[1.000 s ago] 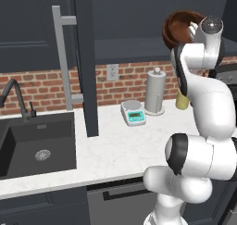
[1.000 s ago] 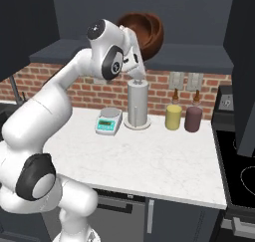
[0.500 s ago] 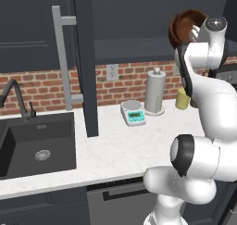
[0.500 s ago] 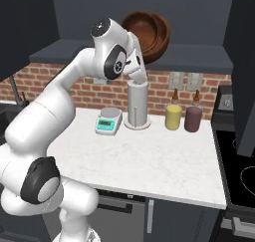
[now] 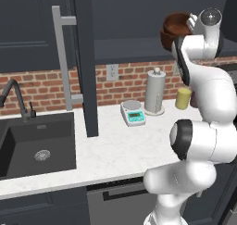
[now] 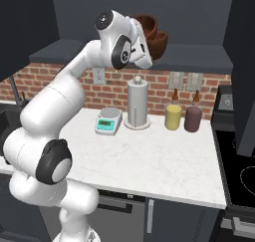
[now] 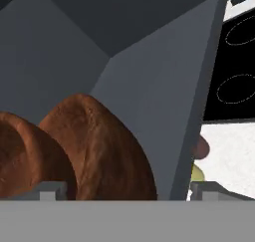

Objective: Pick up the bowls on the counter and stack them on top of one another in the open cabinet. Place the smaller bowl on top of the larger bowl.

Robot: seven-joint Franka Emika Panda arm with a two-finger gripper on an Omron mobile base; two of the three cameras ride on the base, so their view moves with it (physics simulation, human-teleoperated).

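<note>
Two reddish-brown bowls sit close together up at the open cabinet's shelf (image 6: 194, 62). In the right base view a narrower bowl (image 6: 145, 23) leans against a wider one (image 6: 161, 40); whether it rests inside I cannot tell. From the left base view they read as one brown mass (image 5: 175, 28). My gripper (image 7: 128, 188) is right at them, open, its fingertips (image 7: 48, 189) set wide apart with a bowl's rounded side (image 7: 102, 146) between them and a second bowl (image 7: 22, 156) to the left. My hand (image 5: 203, 22) covers part of the bowls.
The cabinet door (image 5: 86, 62) with its silver bar handle (image 5: 60, 57) hangs open over the counter (image 5: 115, 147). On the counter stand a paper-towel roll (image 6: 137, 102), a small scale (image 6: 108, 121), a yellow cup (image 6: 173, 117) and a purple cup (image 6: 192, 119). The black sink (image 5: 37, 145) is left, a cooktop (image 6: 241, 171) right.
The hand has turned and pushed a little further toward the cabinet shelf with the brown bowl. The bowl, which earlier faced out wide and single, now shows as two overlapping shapes.
</note>
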